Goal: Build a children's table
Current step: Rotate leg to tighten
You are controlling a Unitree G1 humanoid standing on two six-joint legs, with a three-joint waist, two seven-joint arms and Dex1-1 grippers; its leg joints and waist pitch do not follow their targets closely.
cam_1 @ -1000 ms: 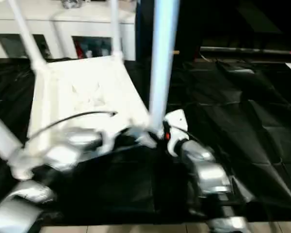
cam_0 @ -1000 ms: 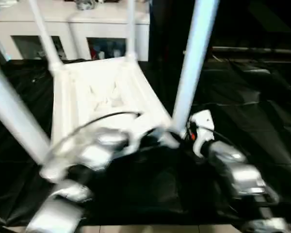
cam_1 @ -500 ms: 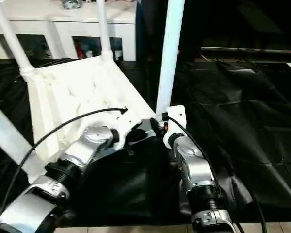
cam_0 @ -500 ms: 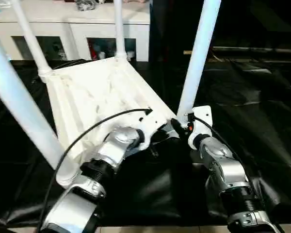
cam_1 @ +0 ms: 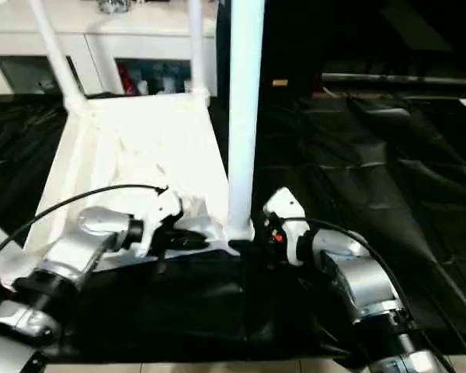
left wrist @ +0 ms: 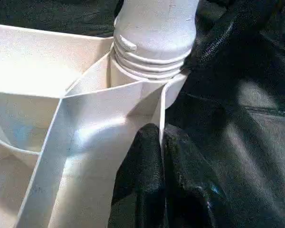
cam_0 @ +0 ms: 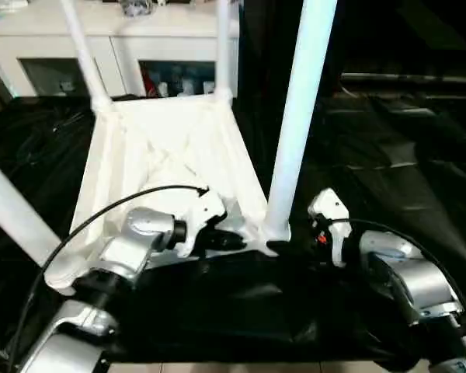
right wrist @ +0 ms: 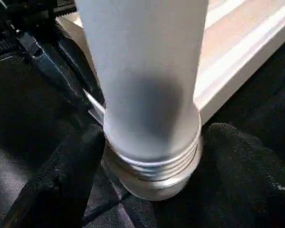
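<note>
The left claw pinches the white ribbed plastic tabletop's near rim; the right claw straddles the long white cylindrical leg unclamped (threads still showing) — regrip squarely, then twist.

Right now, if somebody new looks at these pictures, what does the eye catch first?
First the upside-down white tabletop on the black sheet, its legs pointing up, with the nearest leg tall in the middle. At that leg's base, the left gripper pinches the tabletop's rim, while the right gripper has a finger on each side of the leg.
</note>
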